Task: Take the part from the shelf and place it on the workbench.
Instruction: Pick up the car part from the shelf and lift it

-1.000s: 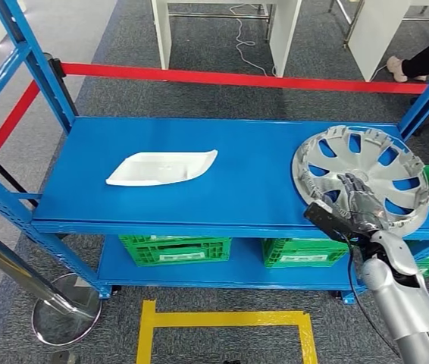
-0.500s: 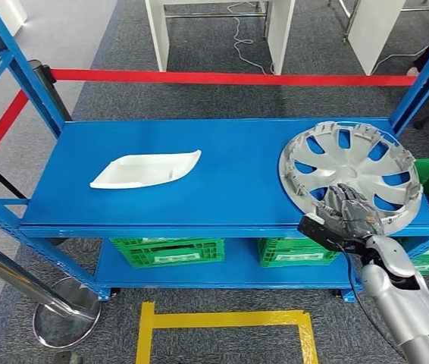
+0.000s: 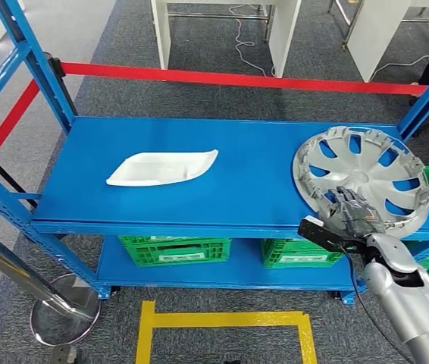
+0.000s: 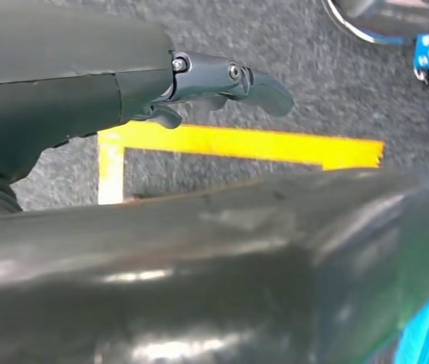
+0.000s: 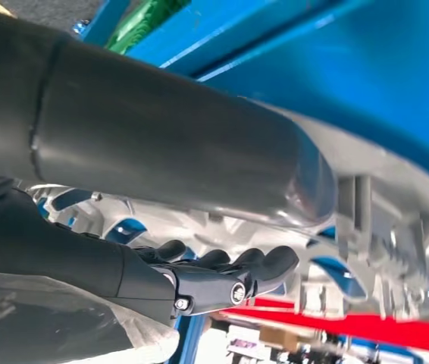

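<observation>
On shelf (image 3: 246,182), hubcap (image 3: 367,171) unlifted; right hand (image 3: 354,211) rested on its rim, fingers (image 5: 258,265) extended; grasp unclear.

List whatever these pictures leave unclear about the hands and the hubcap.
- Head view: whether the right hand actually grips the hubcap; the hand's back hides the contact.
- Right wrist view: the hubcap's near rim, blurred and partly hidden behind the thumb.
- Left wrist view: the left hand shows few fingers; a dark blurred body hides the rest.
</observation>
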`<action>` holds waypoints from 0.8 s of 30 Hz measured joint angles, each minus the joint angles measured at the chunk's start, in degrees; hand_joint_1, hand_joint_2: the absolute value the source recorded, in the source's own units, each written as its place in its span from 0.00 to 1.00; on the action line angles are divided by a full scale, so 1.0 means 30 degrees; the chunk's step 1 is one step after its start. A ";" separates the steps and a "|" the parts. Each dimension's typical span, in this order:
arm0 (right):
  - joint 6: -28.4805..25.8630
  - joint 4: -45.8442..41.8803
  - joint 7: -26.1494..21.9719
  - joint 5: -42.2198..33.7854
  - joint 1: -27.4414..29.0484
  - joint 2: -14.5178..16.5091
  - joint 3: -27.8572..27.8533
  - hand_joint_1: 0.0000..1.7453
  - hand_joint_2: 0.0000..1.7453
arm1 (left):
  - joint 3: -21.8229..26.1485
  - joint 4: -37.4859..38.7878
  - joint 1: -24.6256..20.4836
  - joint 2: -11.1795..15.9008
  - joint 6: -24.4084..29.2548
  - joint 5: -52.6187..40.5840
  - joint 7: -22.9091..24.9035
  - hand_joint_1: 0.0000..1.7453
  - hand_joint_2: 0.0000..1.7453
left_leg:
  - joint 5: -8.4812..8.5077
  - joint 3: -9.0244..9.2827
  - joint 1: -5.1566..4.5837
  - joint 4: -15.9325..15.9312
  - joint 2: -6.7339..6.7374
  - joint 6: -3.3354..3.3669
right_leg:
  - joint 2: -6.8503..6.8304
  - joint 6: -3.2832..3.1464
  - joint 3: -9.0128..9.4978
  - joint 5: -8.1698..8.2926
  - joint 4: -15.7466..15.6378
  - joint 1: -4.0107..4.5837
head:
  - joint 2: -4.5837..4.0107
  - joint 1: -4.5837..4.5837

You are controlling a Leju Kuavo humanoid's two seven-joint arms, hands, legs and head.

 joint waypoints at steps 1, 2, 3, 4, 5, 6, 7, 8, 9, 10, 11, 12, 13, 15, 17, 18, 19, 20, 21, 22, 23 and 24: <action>0.0164 -0.0002 -0.0044 -0.0058 -0.0068 -0.0075 0.0066 0.00 0.75 | 0.0000 0.0000 -0.0047 -0.0033 0.0024 0.0011 0.0005 0.00 0.00 | -0.0013 0.0017 0.0006 0.0016 -0.0003 -0.0013 | -0.0007 -0.0008 0.0409 0.0652 -0.0948 -0.0008 | 0.0000 0.0000; 0.0271 -0.0002 -0.0086 -0.0128 -0.0157 -0.0153 0.0133 0.00 1.00 | 0.0000 0.0000 -0.0085 -0.0055 0.0038 0.0029 0.0009 0.00 0.00 | -0.0037 0.0027 0.0007 0.0040 -0.0005 -0.0045 | -0.0022 -0.0027 0.1015 0.1342 -0.2298 -0.0018 | 0.0000 0.0004; 0.0351 -0.0002 -0.0119 -0.0186 -0.0271 -0.0221 0.0197 0.00 1.00 | 0.0000 0.0000 -0.0123 -0.0069 0.0040 0.0044 0.0013 0.00 0.00 | -0.0073 0.0004 -0.0034 0.0095 -0.0007 -0.0104 | -0.0033 -0.0057 0.1683 0.1840 -0.3622 -0.0004 | 0.0000 0.0004; 0.0394 0.0000 -0.0142 -0.0226 -0.0371 -0.0268 0.0246 0.00 1.00 | 0.0000 0.0000 -0.0152 -0.0080 0.0040 0.0058 0.0020 0.00 0.00 | -0.0092 -0.0036 -0.0072 0.0137 -0.0009 -0.0180 | -0.0033 -0.0113 0.2157 0.2093 -0.4543 0.0010 | 0.0000 -0.0014; 0.0425 0.0002 -0.0159 -0.0249 -0.0432 -0.0295 0.0290 0.00 1.00 | 0.0000 0.0000 -0.0171 -0.0082 0.0040 0.0069 0.0031 0.00 0.00 | -0.0098 -0.0077 -0.0111 0.0172 -0.0007 -0.0256 | -0.0022 -0.0172 0.2405 0.2118 -0.5004 0.0033 | 0.0000 -0.0024; 0.0447 0.0005 -0.0166 -0.0251 -0.0457 -0.0310 0.0335 0.00 1.00 | 0.0000 0.0000 -0.0184 -0.0082 0.0040 0.0069 0.0044 0.00 0.00 | -0.0087 -0.0109 -0.0138 0.0187 -0.0005 -0.0334 | -0.0002 -0.0253 0.2491 0.2045 -0.5097 0.0071 | 0.0000 -0.0035; 0.0458 0.0009 -0.0171 -0.0249 -0.0453 -0.0324 0.0381 0.00 1.00 | 0.0000 0.0000 -0.0192 -0.0082 0.0040 0.0069 0.0057 0.00 0.00 | -0.0077 -0.0111 -0.0128 0.0183 -0.0005 -0.0403 | 0.0010 -0.0358 0.2468 0.2053 -0.5104 0.0061 | 0.0000 -0.0047; 0.0467 0.0009 -0.0175 -0.0247 -0.0455 -0.0337 0.0428 0.00 1.00 | 0.0000 0.0000 -0.0199 -0.0073 0.0040 0.0071 0.0064 0.00 0.00 | -0.0156 -0.0122 -0.0115 0.0255 -0.0002 -0.0489 | 0.0011 -0.0455 0.2475 0.2075 -0.5129 0.0038 | 0.0000 -0.0037; 0.0475 0.0009 -0.0179 -0.0247 -0.0484 -0.0350 0.0476 0.00 1.00 | 0.0000 0.0000 -0.0210 -0.0066 0.0040 0.0077 0.0066 0.00 0.00 | -0.0387 -0.0226 -0.0101 0.0533 0.0002 -0.0596 | -0.0001 -0.0576 0.2492 0.2094 -0.5149 0.0008 | 0.0000 -0.0060; 0.0480 0.0007 -0.0182 -0.0248 -0.0525 -0.0355 0.0514 0.00 1.00 | 0.0000 0.0000 -0.0223 -0.0058 0.0040 0.0084 0.0066 0.00 0.00 | -0.0777 -0.0458 -0.0084 0.1108 0.0004 -0.0698 | -0.0018 -0.0681 0.2513 0.2115 -0.5177 -0.0031 | 0.0000 -0.0082; 0.0486 0.0011 -0.0186 -0.0249 -0.0563 -0.0357 0.0554 0.00 1.00 | 0.0000 0.0000 -0.0229 -0.0053 0.0040 0.0100 0.0066 0.00 0.00 | -0.1360 -0.0897 -0.0060 0.2131 0.0010 -0.0794 | -0.0034 -0.0758 0.2528 0.2117 -0.5184 -0.0039 | 0.0000 -0.0098; 0.0502 0.0027 -0.0190 -0.0249 -0.0589 -0.0357 0.0594 0.00 1.00 | 0.0000 0.0000 -0.0232 -0.0060 0.0040 0.0119 0.0066 0.00 0.00 | -0.1976 -0.1457 -0.0041 0.3403 0.0013 -0.0857 | -0.0045 -0.0816 0.2532 0.2106 -0.5180 -0.0028 | 0.0000 -0.0120; 0.0526 0.0054 -0.0193 -0.0242 -0.0604 -0.0357 0.0639 0.00 1.00 | 0.0000 0.0000 -0.0228 -0.0064 0.0040 0.0144 0.0066 0.00 0.00 | -0.2452 -0.1999 -0.0025 0.4612 0.0013 -0.0889 | -0.0051 -0.0839 0.2536 0.2097 -0.5174 -0.0015 | 0.0000 -0.0116; 0.0589 0.0115 -0.0186 -0.0218 -0.0645 -0.0361 0.0738 0.00 1.00 | 0.0000 0.0000 -0.0222 -0.0060 0.0040 0.0235 0.0066 0.00 0.00 | -0.2478 -0.2443 -0.0018 0.5567 0.0013 -0.0871 | -0.0041 -0.0860 0.2561 0.2076 -0.5157 0.0006 | 0.0000 -0.0118; 0.0628 0.0138 -0.0170 -0.0204 -0.0735 -0.0394 0.0853 0.00 1.00 | 0.0000 0.0000 -0.0237 -0.0027 0.0040 0.0314 0.0066 0.00 0.00 | -0.1202 -0.1606 -0.0023 0.3721 0.0012 -0.0735 | -0.0010 -0.0849 0.2640 0.2041 -0.5144 0.0012 | 0.0000 -0.0120; 0.0638 0.0147 -0.0160 -0.0202 -0.0800 -0.0417 0.0911 0.00 1.00 | -0.0002 0.0000 -0.0255 -0.0013 0.0040 0.0330 0.0066 0.00 0.00 | -0.0618 -0.0997 -0.0041 0.2444 0.0007 -0.0652 | 0.0004 -0.0822 0.2673 0.2019 -0.5143 0.0028 | 0.0000 -0.0116; 0.0653 0.0166 -0.0155 -0.0202 -0.0879 -0.0445 0.0964 0.00 1.00 | -0.0004 0.0000 -0.0277 -0.0002 0.0040 0.0335 0.0064 0.00 0.00 | -0.0215 -0.0481 -0.0063 0.1302 0.0002 -0.0581 | 0.0020 -0.0777 0.2672 0.1997 -0.5119 0.0059 | 0.0000 -0.0111; 0.0671 0.0188 -0.0150 -0.0200 -0.0949 -0.0474 0.1011 0.00 1.00 | -0.0007 0.0000 -0.0296 0.0002 0.0040 0.0341 0.0064 0.00 0.00 | -0.0065 -0.0202 -0.0086 0.0632 -0.0006 -0.0532 | 0.0026 -0.0703 0.2640 0.1996 -0.5108 0.0089 | 0.0000 -0.0102; 0.0695 0.0213 -0.0146 -0.0198 -0.1002 -0.0499 0.1062 0.00 1.00 | -0.0011 0.0000 -0.0310 0.0000 0.0040 0.0344 0.0062 0.00 0.00 | -0.0124 -0.0116 -0.0112 0.0383 -0.0015 -0.0501 | 0.0026 -0.0621 0.2599 0.2009 -0.5119 0.0111 | 0.0000 -0.0098; 0.0719 0.0235 -0.0142 -0.0191 -0.1049 -0.0530 0.1124 0.00 1.00 | -0.0013 0.0000 -0.0310 -0.0003 0.0040 0.0346 0.0060 0.00 0.00 | -0.0125 -0.0130 -0.0119 0.0280 -0.0020 -0.0450 | 0.0023 -0.0517 0.2578 0.2035 -0.5144 0.0122 | 0.0000 -0.0095; 0.0743 0.0250 -0.0117 -0.0160 -0.1078 -0.0576 0.1195 0.00 1.00 | -0.0015 0.0000 -0.0306 -0.0014 0.0040 0.0346 0.0060 0.00 0.00 | -0.0092 -0.0140 -0.0082 0.0236 -0.0019 -0.0361 | 0.0010 -0.0405 0.2538 0.2016 -0.5164 0.0103 | 0.0000 -0.0097; 0.0762 0.0268 -0.0048 -0.0068 -0.1116 -0.0626 0.1277 0.00 1.00 | -0.0015 0.0000 -0.0310 -0.0020 0.0040 0.0348 0.0058 0.00 0.00 | -0.0045 -0.0121 -0.0044 0.0165 -0.0014 -0.0252 | 0.0001 -0.0305 0.2456 0.1881 -0.5044 0.0089 | 0.0000 -0.0086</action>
